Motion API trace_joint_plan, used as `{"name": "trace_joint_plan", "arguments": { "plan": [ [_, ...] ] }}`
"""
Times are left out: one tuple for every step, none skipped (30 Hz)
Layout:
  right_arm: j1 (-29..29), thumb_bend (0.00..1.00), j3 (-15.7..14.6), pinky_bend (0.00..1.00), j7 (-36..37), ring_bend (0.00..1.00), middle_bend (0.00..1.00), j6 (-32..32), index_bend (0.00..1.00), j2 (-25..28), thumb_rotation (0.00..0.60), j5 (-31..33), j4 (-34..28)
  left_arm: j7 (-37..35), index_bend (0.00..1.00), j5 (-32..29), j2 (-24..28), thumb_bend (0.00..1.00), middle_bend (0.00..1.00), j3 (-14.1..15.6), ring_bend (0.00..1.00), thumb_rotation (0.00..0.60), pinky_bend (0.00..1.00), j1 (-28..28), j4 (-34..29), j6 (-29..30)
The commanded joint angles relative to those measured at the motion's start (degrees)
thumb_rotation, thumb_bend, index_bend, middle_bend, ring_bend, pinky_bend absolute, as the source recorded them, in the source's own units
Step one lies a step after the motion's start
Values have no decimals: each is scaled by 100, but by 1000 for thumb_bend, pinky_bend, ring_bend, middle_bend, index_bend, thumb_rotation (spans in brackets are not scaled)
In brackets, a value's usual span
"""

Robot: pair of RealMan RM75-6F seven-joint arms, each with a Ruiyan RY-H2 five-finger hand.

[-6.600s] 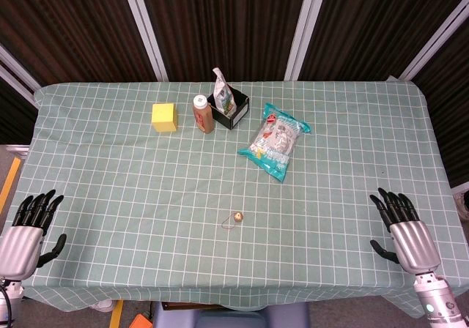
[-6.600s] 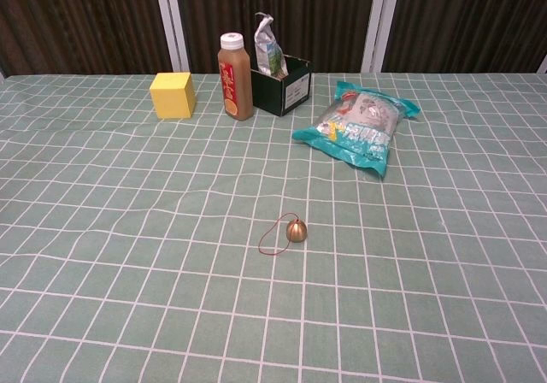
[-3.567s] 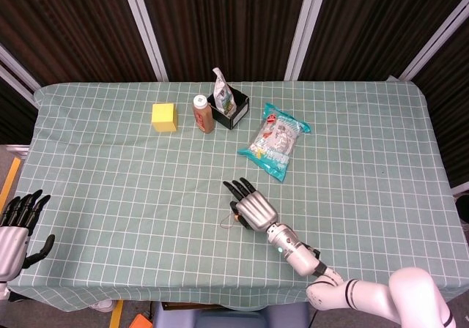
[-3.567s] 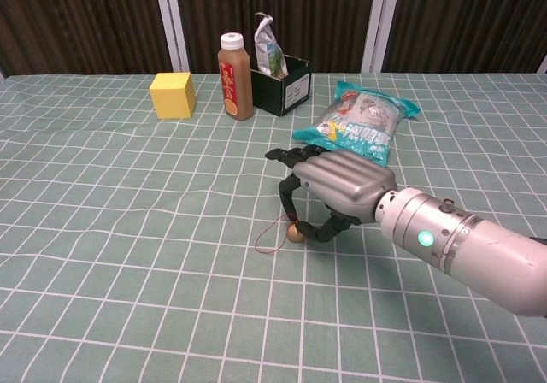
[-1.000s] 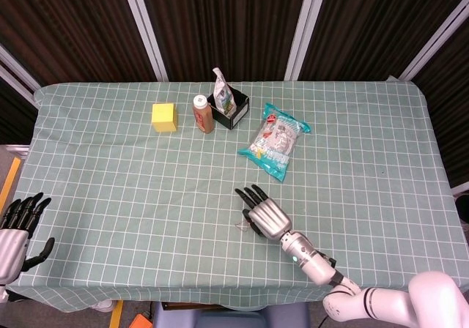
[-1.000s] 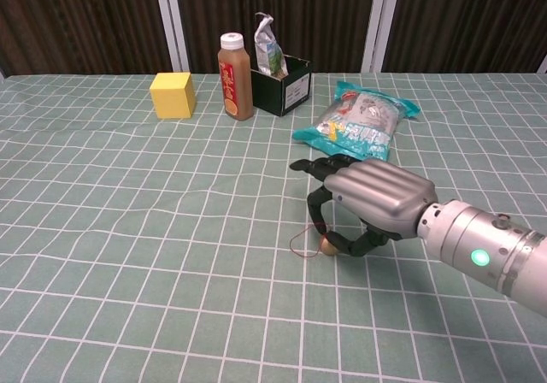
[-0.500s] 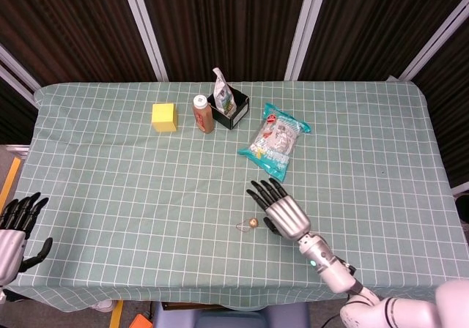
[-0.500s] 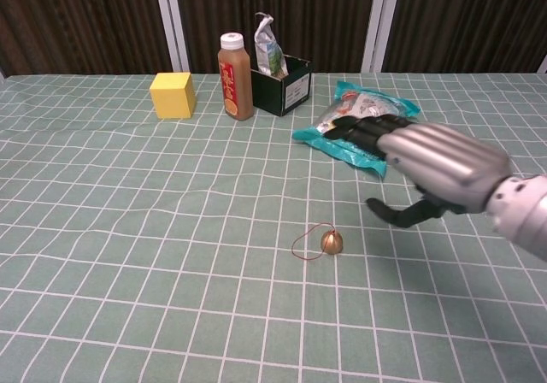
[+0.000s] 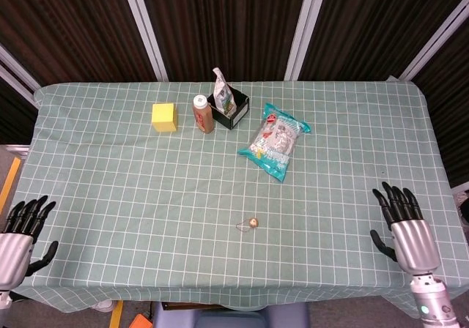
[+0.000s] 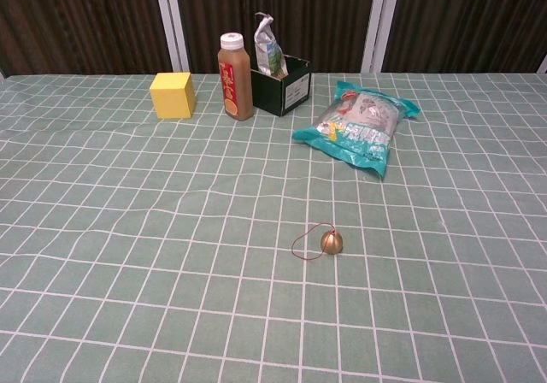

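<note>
1. Brass-coloured and small, the bell (image 10: 332, 243) lies alone on the green checked surface (image 10: 128, 229), near the front middle and well apart from everything else. A thin red cord loop (image 10: 306, 239) trails from it toward nine o'clock.
2. I judge the bell light, hard and smooth, likely to roll or skid if nudged. The domed body offers little purchase, so a fingertip pinch across its sides, or on the cord where it meets the top, looks like the surest hold. The cord is limp and lies flat on the cloth, so it would be hard to lift on its own.
3. The left robot hand (image 9: 18, 239) rests at the near left edge and the right robot hand (image 9: 405, 233) at the near right edge. Both have their fingers spread and hold nothing, and each is well apart from the bell.
4. Further back, at about one o'clock from the bell, lies a teal snack bag (image 10: 359, 125).
5. At the far edge, around eleven o'clock, stand a black box (image 10: 285, 85) with a foil pouch (image 10: 268, 46) upright in it, a brown bottle (image 10: 235, 76) just beside it, and a yellow cube (image 10: 172, 95) near them.
6. The head view alone shows both hands. The chest view shows neither, but it gives the bell's dome shape and the cord's loop far more clearly than the tiny speck (image 9: 253, 223) seen from above.
</note>
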Motion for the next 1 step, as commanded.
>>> {"name": "trace_joint_plan", "arguments": {
  "plan": [
    [-108, 399, -83, 0, 173, 0, 0, -164, 0, 269, 600, -168, -36, 101, 0, 86, -42, 414, 0, 51, 0, 600, 5, 16, -25, 16]
  ]
}}
